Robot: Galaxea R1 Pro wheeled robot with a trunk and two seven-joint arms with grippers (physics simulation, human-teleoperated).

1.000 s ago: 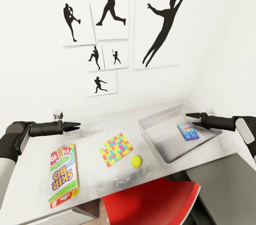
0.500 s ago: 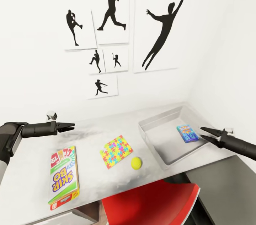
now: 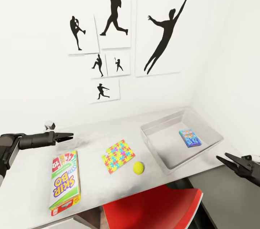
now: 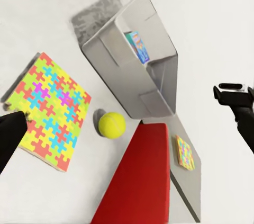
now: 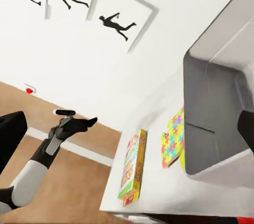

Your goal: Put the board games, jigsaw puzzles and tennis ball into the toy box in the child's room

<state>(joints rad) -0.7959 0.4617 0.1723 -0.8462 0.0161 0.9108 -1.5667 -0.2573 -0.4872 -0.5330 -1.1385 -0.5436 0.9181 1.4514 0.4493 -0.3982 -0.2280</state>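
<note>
The grey toy box (image 3: 163,156) stands at the table's right end with a small blue board game (image 3: 190,137) lying inside. A Skip-Bo board game (image 3: 64,182) lies flat at the left. A colourful jigsaw puzzle (image 3: 118,156) and the yellow tennis ball (image 3: 138,167) sit mid-table. A second jigsaw puzzle (image 4: 184,152) rests on a lower grey surface past the chair. My left gripper (image 3: 69,135) hovers open above the table's left back part. My right gripper (image 3: 224,158) is open, low beside the table's right front corner, holding nothing.
A red chair (image 3: 151,205) is tucked under the table's front edge. The white wall behind carries black silhouette posters (image 3: 160,23). A grey surface (image 3: 224,196) lies lower at the right, and the table (image 3: 97,135) meets the walls at back and right.
My right gripper has drawn back from over the toy box to the near right, off the table; the blue game stays in the box. My left gripper has drifted slightly left.
</note>
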